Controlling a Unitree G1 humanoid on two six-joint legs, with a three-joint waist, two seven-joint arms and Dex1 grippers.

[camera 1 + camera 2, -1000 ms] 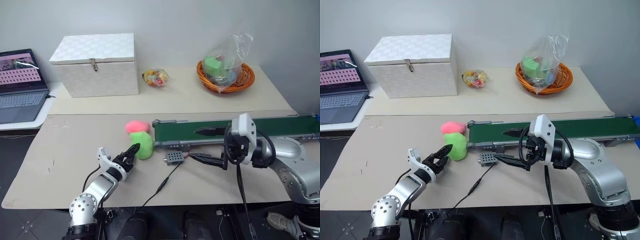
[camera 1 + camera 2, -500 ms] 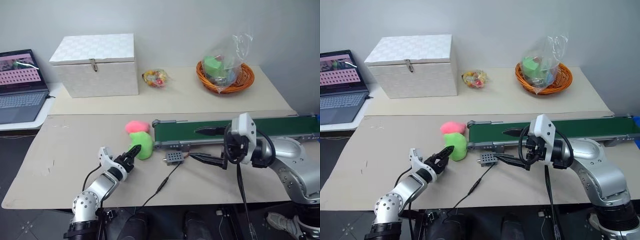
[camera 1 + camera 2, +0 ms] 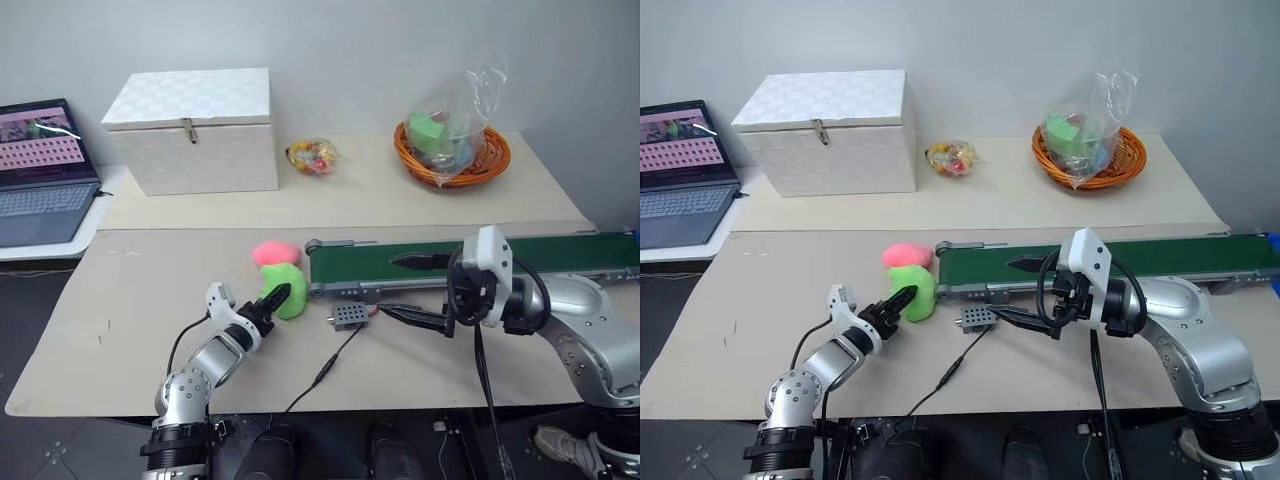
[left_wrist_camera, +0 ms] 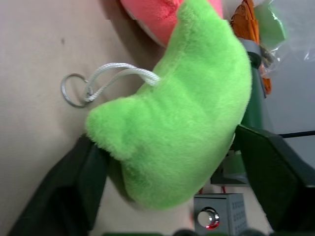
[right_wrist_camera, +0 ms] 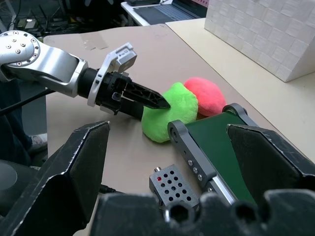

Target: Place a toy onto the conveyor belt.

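Closing in on the lime-green plush toy (image 3: 287, 292) with the left gripper (image 3: 272, 301)
Toy sits left of the dark green conveyor belt (image 3: 470, 257); right gripper (image 3: 404, 288) gapes wide, empty.

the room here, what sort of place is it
Probably a robot test bench in a lab or office: a small conveyor belt on a paper-covered table, a laptop alongside, and plush toys as props.

lime-green toy (image 3: 290, 291), pink plush (image 3: 272, 252), dark green conveyor belt (image 3: 520, 251), white checker-textured box (image 3: 192, 128), orange basket (image 3: 452, 158)
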